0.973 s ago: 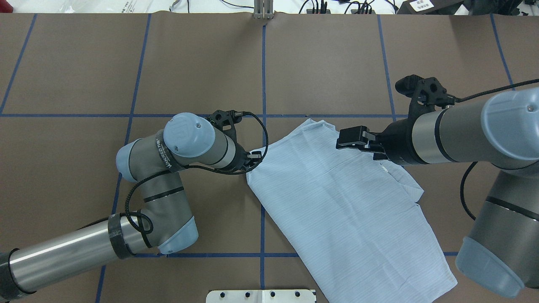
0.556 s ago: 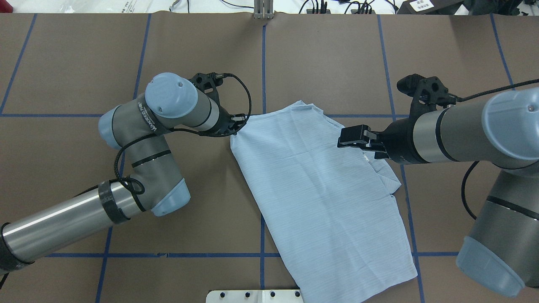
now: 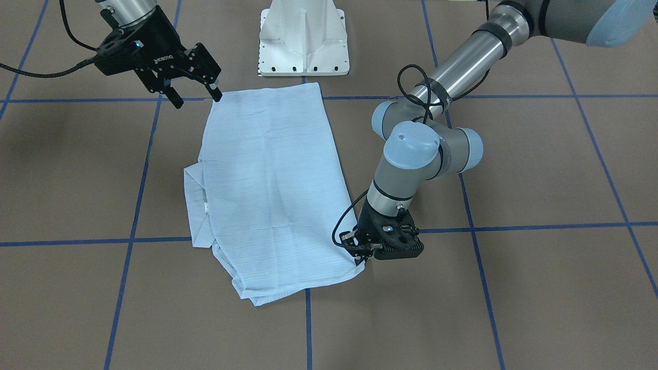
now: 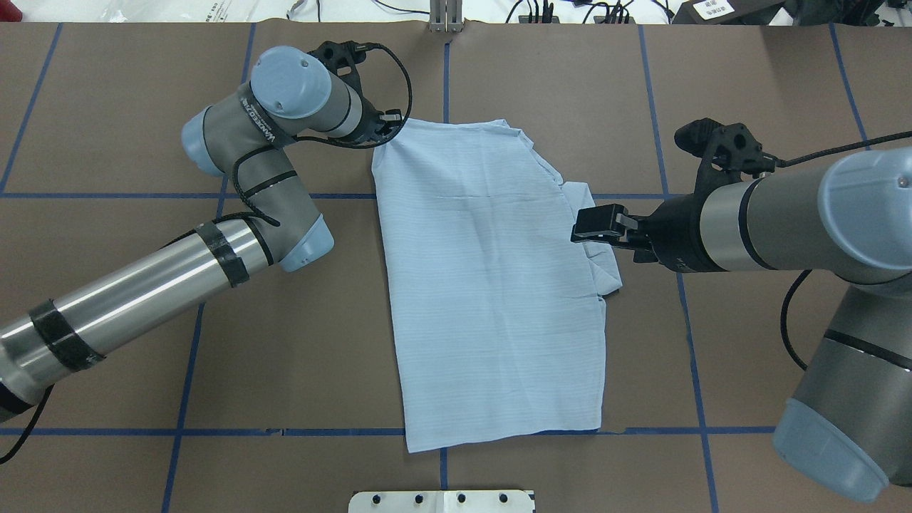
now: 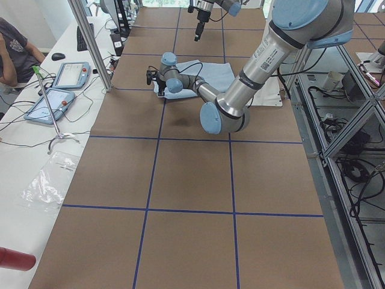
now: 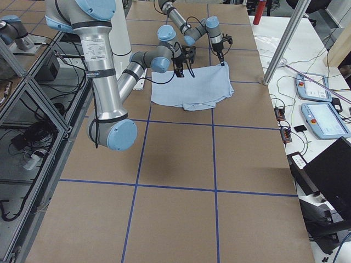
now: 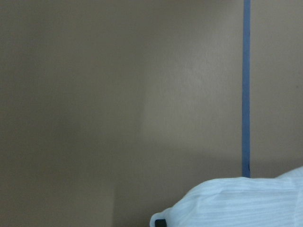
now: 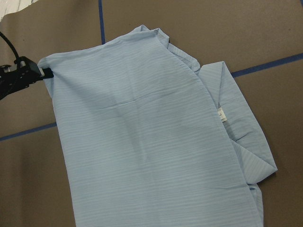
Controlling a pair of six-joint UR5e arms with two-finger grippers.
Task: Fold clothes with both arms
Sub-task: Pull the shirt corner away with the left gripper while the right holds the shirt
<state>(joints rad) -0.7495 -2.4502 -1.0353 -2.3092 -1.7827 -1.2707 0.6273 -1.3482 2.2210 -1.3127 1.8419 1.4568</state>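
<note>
Left pincer (image 4: 388, 127): closed on the far left corner of the shirt (image 4: 491, 285), low at the tabletop (image 4: 142, 128).
Right pincer (image 3: 198, 98): jaws apart, empty, raised by the shirt's right side, clear of the cloth.
Shirt: light blue, pinstriped, folded to a long rectangle, flat across the central tape line (image 4: 446, 78); spare folded cloth protrudes on its right.
White pedestal (image 3: 303, 36): near the robot-side hem.

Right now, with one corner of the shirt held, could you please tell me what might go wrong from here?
The left gripper pinches only a corner of the shirt; a pull could slip it free or skew the cloth. The right gripper hangs open, holding nothing, so that side is unrestrained. There, bunched layers stick out and may get creased in.
</note>
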